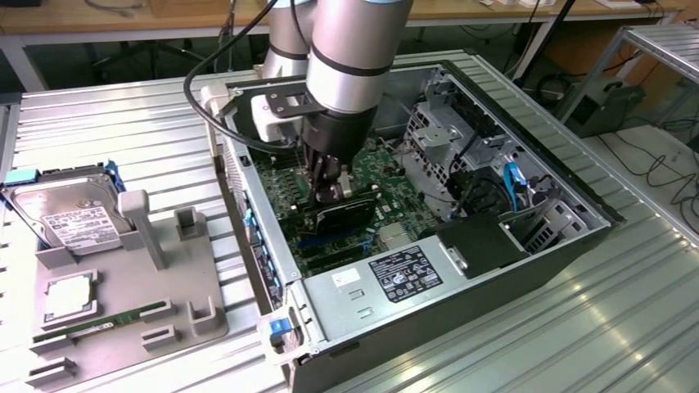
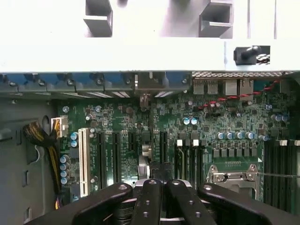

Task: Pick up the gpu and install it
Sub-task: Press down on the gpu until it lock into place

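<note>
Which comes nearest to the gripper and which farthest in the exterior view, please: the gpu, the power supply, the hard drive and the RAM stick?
Measured from the gripper, which is shut, inside the open case:
1. The gpu, directly beneath the fingers over the motherboard.
2. The power supply, at the case's near end.
3. The hard drive, on the tray at the exterior view's left.
4. The RAM stick, at the tray's front.

Exterior view looks down from high on the open case (image 1: 525,270); wrist view faces its motherboard (image 2: 187,131) closely

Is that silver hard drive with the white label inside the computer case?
No, the hard drive sits on the grey holder tray outside the open computer case, toward the exterior view's left.
</note>
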You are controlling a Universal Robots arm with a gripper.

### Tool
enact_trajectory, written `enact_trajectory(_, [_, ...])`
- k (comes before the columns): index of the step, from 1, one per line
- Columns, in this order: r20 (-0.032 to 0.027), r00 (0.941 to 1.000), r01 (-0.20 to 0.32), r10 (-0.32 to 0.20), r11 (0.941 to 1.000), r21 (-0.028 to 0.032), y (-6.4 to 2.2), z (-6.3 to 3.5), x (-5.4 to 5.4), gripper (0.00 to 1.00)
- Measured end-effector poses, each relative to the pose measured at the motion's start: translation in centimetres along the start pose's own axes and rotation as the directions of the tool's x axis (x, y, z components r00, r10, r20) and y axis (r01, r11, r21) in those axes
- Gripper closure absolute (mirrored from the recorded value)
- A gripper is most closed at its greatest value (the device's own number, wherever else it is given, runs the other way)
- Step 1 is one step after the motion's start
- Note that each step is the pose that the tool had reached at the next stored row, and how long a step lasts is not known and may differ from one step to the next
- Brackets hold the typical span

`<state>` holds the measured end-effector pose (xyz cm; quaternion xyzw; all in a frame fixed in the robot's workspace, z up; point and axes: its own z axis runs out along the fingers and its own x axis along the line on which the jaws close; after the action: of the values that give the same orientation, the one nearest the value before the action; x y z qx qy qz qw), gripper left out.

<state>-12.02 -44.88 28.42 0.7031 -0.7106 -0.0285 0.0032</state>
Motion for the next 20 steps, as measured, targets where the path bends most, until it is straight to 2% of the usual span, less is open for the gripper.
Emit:
enact_trajectory(8, [0.0001, 1.0000, 0.000, 0.000, 1.0000, 0.0001, 1.07, 0.48, 0.4, 0.89])
enact_trajectory(20, [-0.0001, 1.0000, 0.000, 0.000, 1.0000, -0.0001, 1.39, 0.97, 1.1, 0.89])
